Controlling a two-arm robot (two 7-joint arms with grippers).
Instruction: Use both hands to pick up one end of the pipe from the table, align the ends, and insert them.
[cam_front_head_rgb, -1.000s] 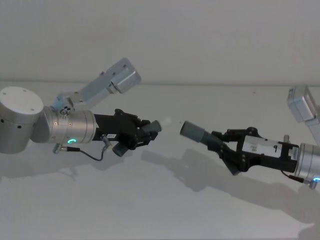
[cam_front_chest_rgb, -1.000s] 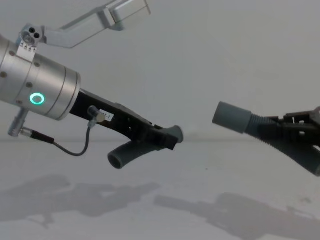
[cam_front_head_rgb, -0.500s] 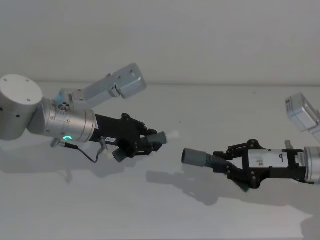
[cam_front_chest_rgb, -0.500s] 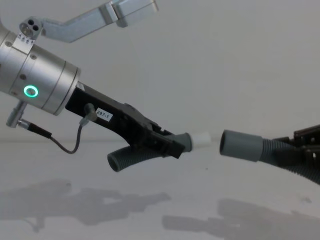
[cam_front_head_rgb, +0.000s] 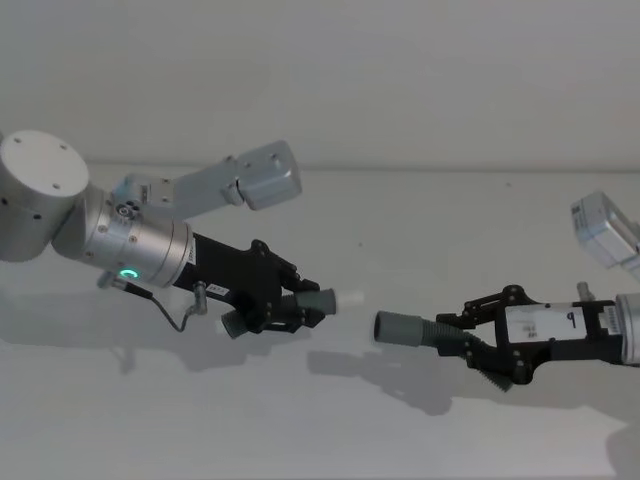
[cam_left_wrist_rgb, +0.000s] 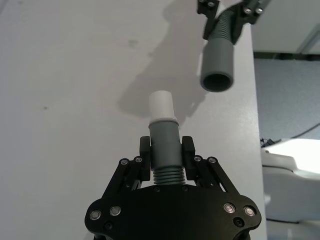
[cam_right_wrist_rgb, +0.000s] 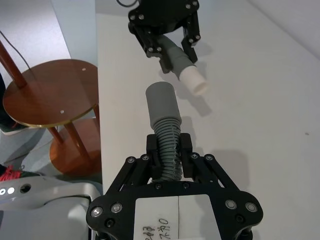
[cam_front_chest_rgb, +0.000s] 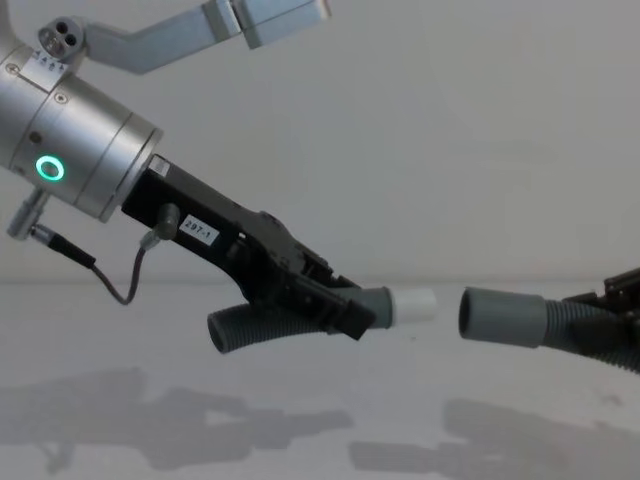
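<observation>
Quick tally from my end. I count 2 grippers: left gripper (cam_front_head_rgb: 303, 306), right gripper (cam_front_head_rgb: 458, 338). Pipe's in 2 pcs: left piece (cam_front_chest_rgb: 250, 325), right piece (cam_front_chest_rgb: 578, 328). Ends: 1 white tip (cam_front_chest_rgb: 413, 305), 1 open grey socket (cam_front_chest_rgb: 503, 315). Also 1 green ring light (cam_front_chest_rgb: 48, 168), 1 thin cable (cam_front_chest_rgb: 125, 297), 1 table (cam_front_head_rgb: 420, 220), and 1 round wooden side table (cam_right_wrist_rgb: 47, 92).

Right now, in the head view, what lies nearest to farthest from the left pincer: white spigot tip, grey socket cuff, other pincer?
1. White plastic spigot tip: just ahead of the black left pincer, on the short ribbed grey hose it grips.
2. Wide smooth grey socket cuff: across a gap, rightward.
3. Black right pincer: farthest right.
</observation>
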